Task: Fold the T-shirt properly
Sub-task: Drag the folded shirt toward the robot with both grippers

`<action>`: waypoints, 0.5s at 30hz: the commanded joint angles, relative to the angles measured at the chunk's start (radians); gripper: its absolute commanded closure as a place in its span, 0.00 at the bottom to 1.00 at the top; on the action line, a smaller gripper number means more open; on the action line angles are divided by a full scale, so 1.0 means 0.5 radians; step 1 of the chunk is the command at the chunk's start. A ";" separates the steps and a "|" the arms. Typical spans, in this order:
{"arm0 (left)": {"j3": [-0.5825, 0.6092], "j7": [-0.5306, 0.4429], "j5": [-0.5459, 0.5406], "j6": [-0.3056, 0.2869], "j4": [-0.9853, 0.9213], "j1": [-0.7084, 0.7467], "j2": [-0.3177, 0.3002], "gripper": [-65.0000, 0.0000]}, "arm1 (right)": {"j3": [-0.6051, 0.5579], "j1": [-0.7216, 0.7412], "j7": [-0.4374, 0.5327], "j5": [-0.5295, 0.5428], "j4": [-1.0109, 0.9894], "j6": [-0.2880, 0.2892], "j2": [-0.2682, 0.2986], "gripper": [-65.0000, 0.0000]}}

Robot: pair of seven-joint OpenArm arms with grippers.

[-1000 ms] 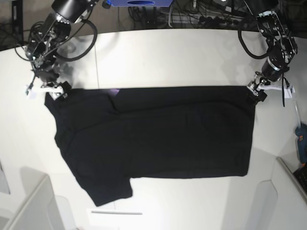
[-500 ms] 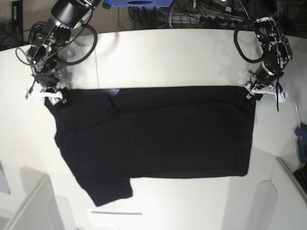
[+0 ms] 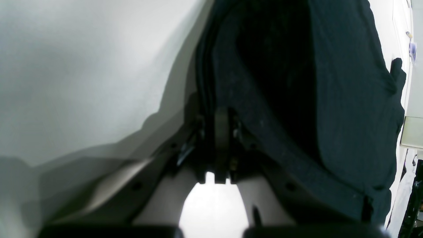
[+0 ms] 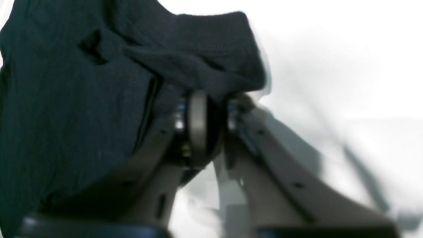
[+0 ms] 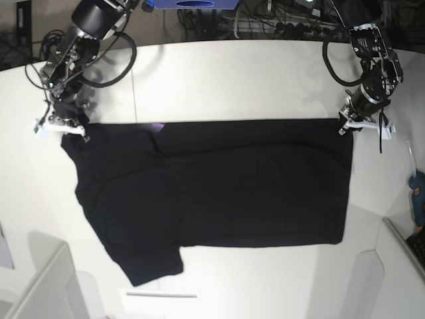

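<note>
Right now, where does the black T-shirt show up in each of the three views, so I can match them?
Base: the T-shirt lies spread flat across the middle of the white table.
Left wrist: it fills the right half, its edge pinched in the left gripper.
Right wrist: it fills the left and top centre, a corner bunched at the right gripper.
Shared landmark: the white table top beside the dark cloth.

Between my fingers (image 4: pixel 198 129) the T-shirt (image 5: pixel 219 189) is matt black knit cloth; the table (image 5: pixel 232 80) beyond is smooth white.
</note>
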 commanded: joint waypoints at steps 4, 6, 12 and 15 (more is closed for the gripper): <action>0.000 0.040 0.027 0.014 0.013 0.018 -0.023 1.00 | -0.001 0.002 -0.099 -0.028 -0.016 -0.011 -0.003 1.00; -0.007 0.040 0.027 0.014 0.016 0.021 -0.023 1.00 | -0.001 0.002 -0.099 -0.028 -0.009 -0.011 -0.003 1.00; -0.004 0.046 0.024 0.007 0.034 0.057 -0.041 1.00 | -0.004 -0.050 -0.111 -0.028 0.107 -0.011 -0.003 1.00; 0.000 0.046 0.024 0.007 0.050 0.067 -0.056 1.00 | -0.004 -0.105 -0.114 -0.028 0.215 -0.011 -0.003 1.00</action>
